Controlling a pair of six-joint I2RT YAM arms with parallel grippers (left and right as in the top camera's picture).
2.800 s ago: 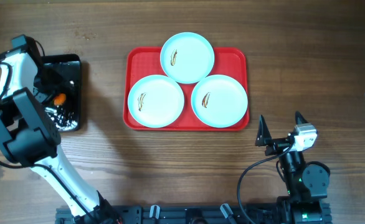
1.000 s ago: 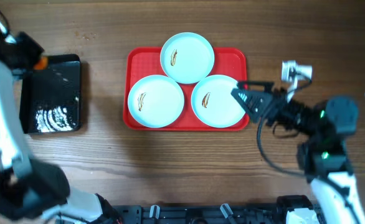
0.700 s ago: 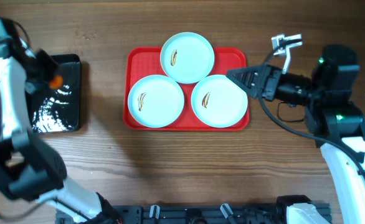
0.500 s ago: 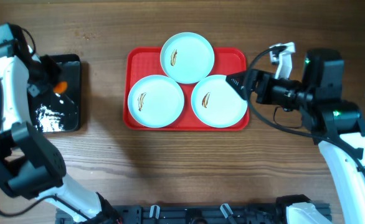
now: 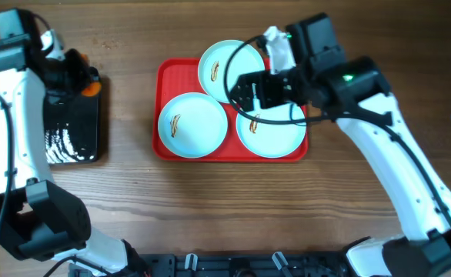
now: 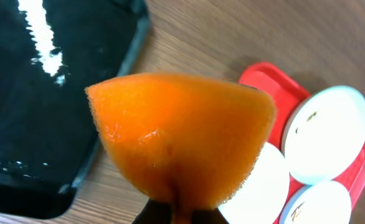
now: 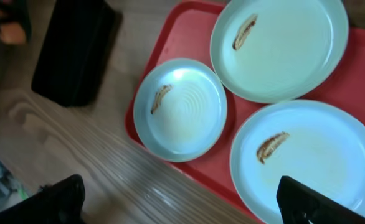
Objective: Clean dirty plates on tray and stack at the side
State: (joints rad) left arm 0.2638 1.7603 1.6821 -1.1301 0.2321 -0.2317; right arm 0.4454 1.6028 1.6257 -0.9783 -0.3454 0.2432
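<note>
Three pale plates, each with a brown smear, lie on the red tray (image 5: 166, 73): a far plate (image 5: 227, 65), a left plate (image 5: 192, 125) and a right plate (image 5: 275, 131). My right gripper (image 5: 241, 98) hovers over the middle of the tray, open and holding nothing. In the right wrist view its fingertips (image 7: 302, 202) frame the left plate (image 7: 181, 109) and the right plate (image 7: 313, 158). My left gripper (image 5: 81, 78) is shut on an orange sponge (image 6: 182, 137) above the far right corner of the black bin (image 5: 71, 123).
The black glossy bin (image 6: 39, 93) shows streaks of reflected light. It stands left of the tray (image 6: 263, 78), with bare wood between them. Wooden tabletop (image 5: 210, 208) spreads in front of the tray and to its right.
My right arm swung from the right of the tray to above its middle, and its jaws stayed open. My left arm carried the sponge up to the bin's far right corner.
</note>
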